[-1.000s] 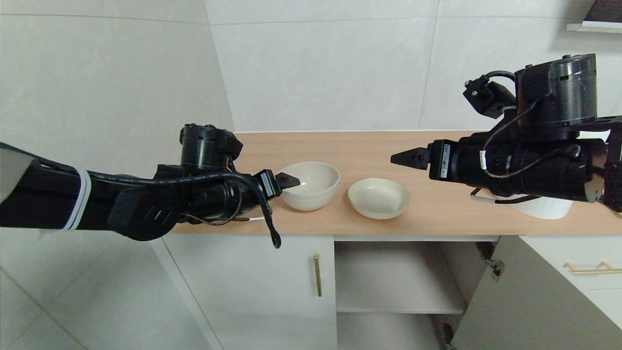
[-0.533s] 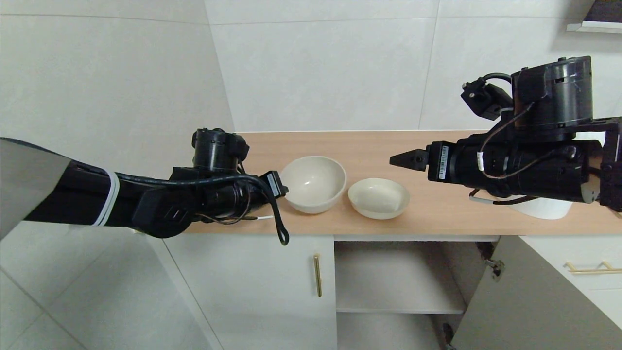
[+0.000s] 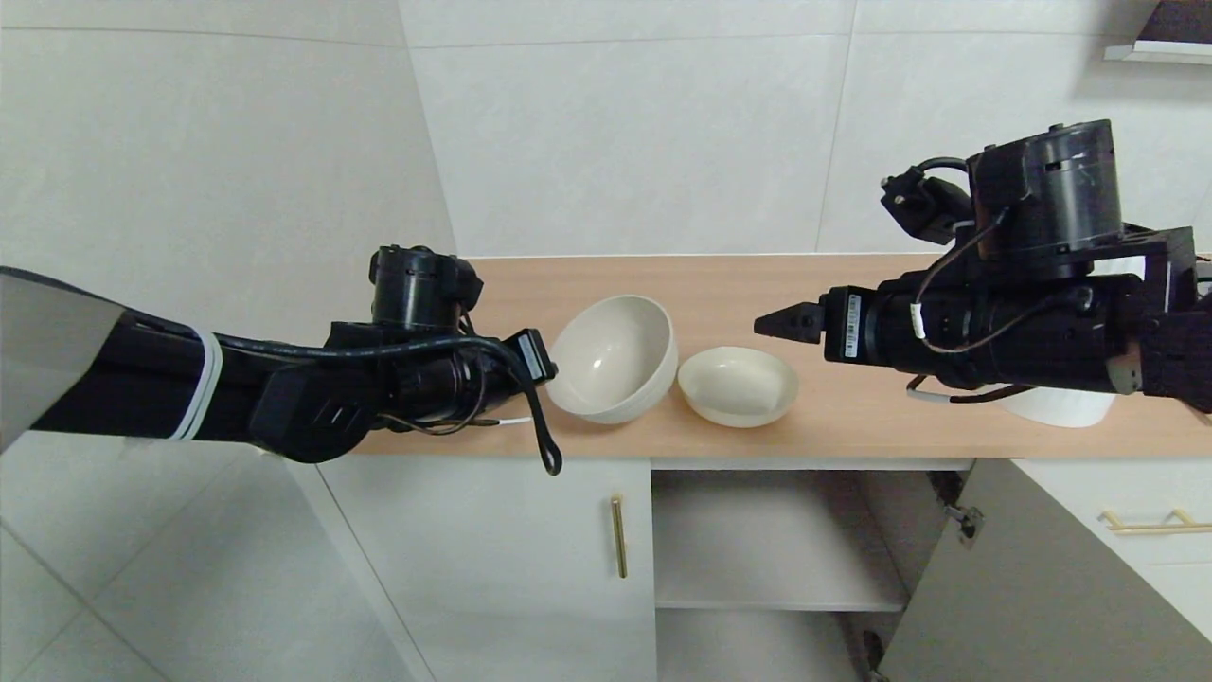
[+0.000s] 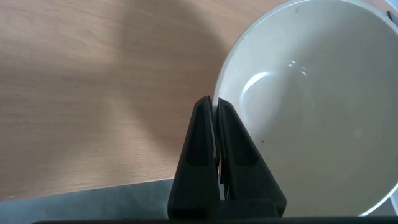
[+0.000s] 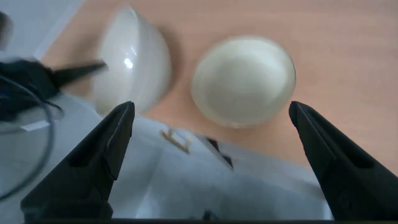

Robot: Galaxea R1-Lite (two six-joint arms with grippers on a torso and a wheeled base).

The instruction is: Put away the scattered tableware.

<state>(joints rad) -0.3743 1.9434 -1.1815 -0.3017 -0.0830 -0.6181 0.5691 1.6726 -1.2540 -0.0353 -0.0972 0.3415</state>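
In the head view, the left hand is closed on the near-left rim of the deep bowl, which is tipped with its mouth turned towards the left. Whether it is clear of the table cannot be told. The shallow bowl lies upright just to its right, untouched. The right hand is held above the table, right of the shallow bowl and apart from it. A white bin is partly hidden under the right arm. Below the table, the door is swung open and a bare shelf is exposed; nothing is judged to be stored yet.

In the left wrist view, the left hand is seen pinched on the rim of the deep bowl, one finger inside and one outside, with the table beyond.

In the right wrist view, the right hand is spread wide and holds nothing. The shallow bowl lies between its fingers but farther off, on the table. The deep bowl is shown on its side beside it.

The first pick-up is judged to be under way. The placing of the deep bowl and the shallow bowl is left to be done.
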